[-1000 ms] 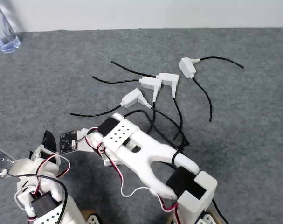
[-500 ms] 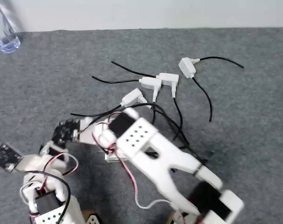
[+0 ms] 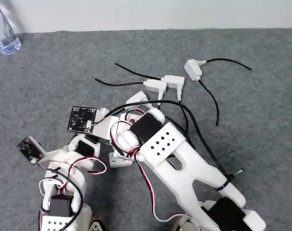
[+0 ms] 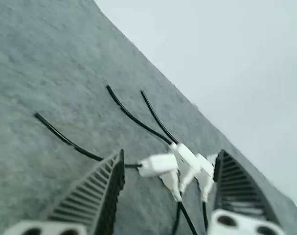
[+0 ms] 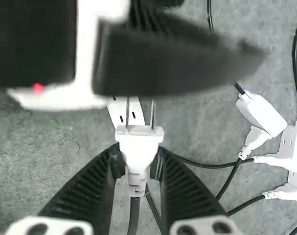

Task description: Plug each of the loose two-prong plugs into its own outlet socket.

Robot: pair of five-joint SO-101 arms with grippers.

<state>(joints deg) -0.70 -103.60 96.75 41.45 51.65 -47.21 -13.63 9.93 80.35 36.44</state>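
Observation:
My right gripper [image 5: 137,155] is shut on a white two-prong plug [image 5: 138,138], its prongs pointing at a flat white outlet socket [image 5: 120,113] just ahead on the grey mat. In the high view that socket [image 3: 119,160] pokes out from under the right arm [image 3: 177,151], which hides the gripper. My left gripper [image 4: 171,156] hangs open and empty above the mat, looking toward a cluster of white plugs [image 4: 180,164] on black cords. In the high view the cluster is an angled plug [image 3: 136,101], two pieces side by side [image 3: 164,84] and a separate one [image 3: 194,70].
A black, out-of-focus part of the other arm [image 5: 153,58] with a red light hangs over the socket. More white plug pieces [image 5: 261,113] and cords lie beside it. A clear bottle [image 3: 4,33] stands at the far left corner. Black cords [image 3: 210,103] trail over the mat.
The right arm has lifted, with only a small shift sideways. The left arm has lifted and shifted right, toward the plugs.

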